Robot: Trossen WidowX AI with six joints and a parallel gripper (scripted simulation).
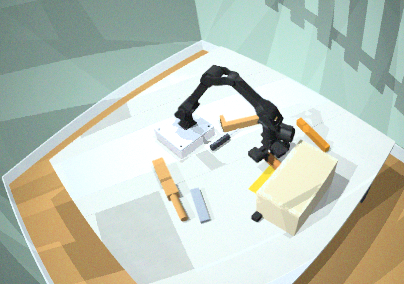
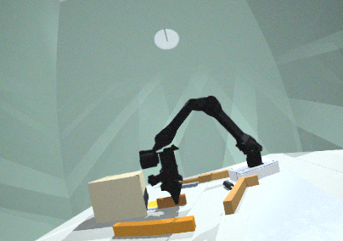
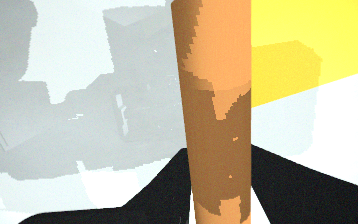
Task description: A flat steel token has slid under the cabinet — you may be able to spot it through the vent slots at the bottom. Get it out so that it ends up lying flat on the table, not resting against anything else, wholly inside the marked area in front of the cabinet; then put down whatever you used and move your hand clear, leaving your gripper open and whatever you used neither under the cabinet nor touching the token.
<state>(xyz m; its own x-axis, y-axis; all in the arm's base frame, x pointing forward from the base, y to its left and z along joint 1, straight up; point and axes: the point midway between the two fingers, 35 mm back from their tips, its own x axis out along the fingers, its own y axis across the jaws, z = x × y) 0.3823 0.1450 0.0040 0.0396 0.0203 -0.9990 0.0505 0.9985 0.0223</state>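
Note:
The beige cabinet (image 1: 295, 182) (image 2: 116, 197) stands on the table. The yellow marked area (image 1: 261, 180) (image 2: 153, 204) (image 3: 305, 25) lies in front of it. My gripper (image 1: 270, 155) (image 2: 177, 200) (image 3: 214, 152) is low over the table in front of the cabinet, shut on an orange bar (image 1: 274, 161) (image 2: 164, 202) (image 3: 220, 120). The bar points toward the cabinet along one side of the yellow area, and its far end is out of the wrist view. The steel token is not visible in any view, and the vent slots cannot be made out.
An orange bar (image 1: 313, 134) (image 2: 154, 226) lies beside the cabinet. An orange L-shaped piece (image 1: 240, 123) (image 2: 235, 196) and a dark cylinder (image 1: 220, 142) (image 2: 227, 185) lie near the arm's base. A stepped orange piece (image 1: 163, 175), a blue-grey bar (image 1: 200, 205) and a small black block (image 1: 256, 216) are also on the table.

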